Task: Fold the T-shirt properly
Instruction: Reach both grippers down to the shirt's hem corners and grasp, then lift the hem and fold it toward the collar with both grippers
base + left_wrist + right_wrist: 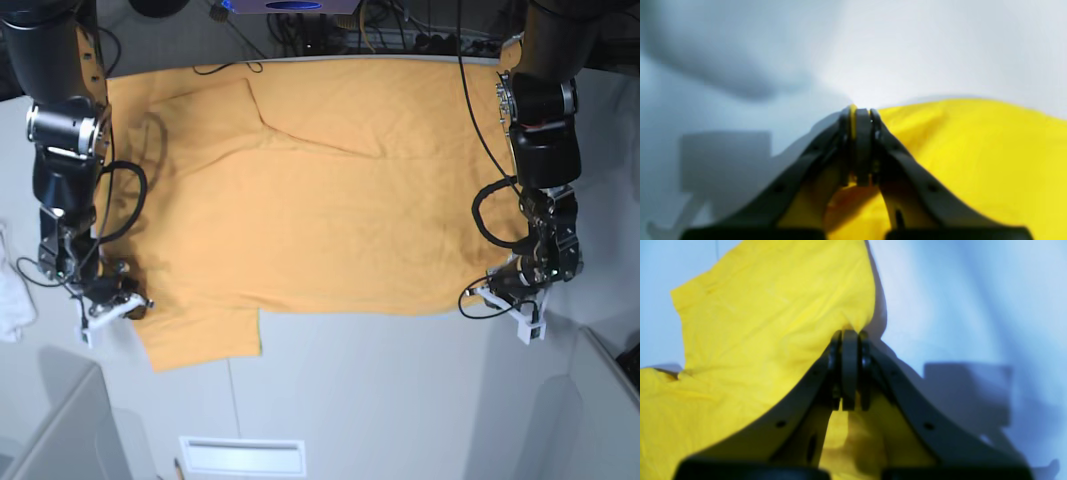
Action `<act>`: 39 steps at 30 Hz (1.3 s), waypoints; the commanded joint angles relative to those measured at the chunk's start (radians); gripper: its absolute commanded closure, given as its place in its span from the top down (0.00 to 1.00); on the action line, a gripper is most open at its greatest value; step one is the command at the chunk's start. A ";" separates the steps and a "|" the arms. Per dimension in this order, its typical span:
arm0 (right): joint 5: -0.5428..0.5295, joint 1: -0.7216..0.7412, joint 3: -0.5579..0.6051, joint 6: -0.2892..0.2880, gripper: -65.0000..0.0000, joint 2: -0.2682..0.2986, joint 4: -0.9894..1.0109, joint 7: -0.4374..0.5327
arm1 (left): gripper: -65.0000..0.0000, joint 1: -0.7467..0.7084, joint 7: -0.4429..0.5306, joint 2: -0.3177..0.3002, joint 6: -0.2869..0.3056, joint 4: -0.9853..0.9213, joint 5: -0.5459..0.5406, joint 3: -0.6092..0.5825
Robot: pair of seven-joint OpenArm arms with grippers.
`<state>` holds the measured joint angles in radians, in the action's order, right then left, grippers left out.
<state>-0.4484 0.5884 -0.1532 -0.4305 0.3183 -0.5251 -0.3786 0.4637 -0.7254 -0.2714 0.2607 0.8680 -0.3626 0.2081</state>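
T-shirt (320, 190): spread flat on the grey table (380, 400), long axis running left to right, a sleeve jutting toward the camera.
Left gripper (862, 115): fingers clamped on the shirt's near edge.
Right gripper (849, 336): likewise pinching the near edge.
Key relation: the cloth stretches away from both grips.

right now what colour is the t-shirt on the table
Plain light orange, no pattern, seen best in the base view: T-shirt. The wrist cameras render it bright yellow.
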 commanded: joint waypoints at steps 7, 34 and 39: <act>-0.016 -0.034 -0.004 -0.009 0.00 0.017 -0.180 -0.039 | 0.00 -0.049 -0.036 -0.007 0.004 0.241 -0.009 0.006; -0.020 -0.267 -0.101 -0.009 0.00 0.031 -0.531 -0.110 | 0.00 -0.351 -0.199 0.022 0.004 0.793 -0.009 0.149; -0.020 -0.318 -0.150 -0.009 0.00 0.032 -0.617 -0.147 | 0.00 -0.418 -0.198 0.024 0.004 0.886 -0.009 0.179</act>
<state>-0.4599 0.2436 -0.2939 -0.4377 0.3275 -1.1213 -0.5541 0.0242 -0.9501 -0.2317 0.2695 1.7313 -0.3710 0.3779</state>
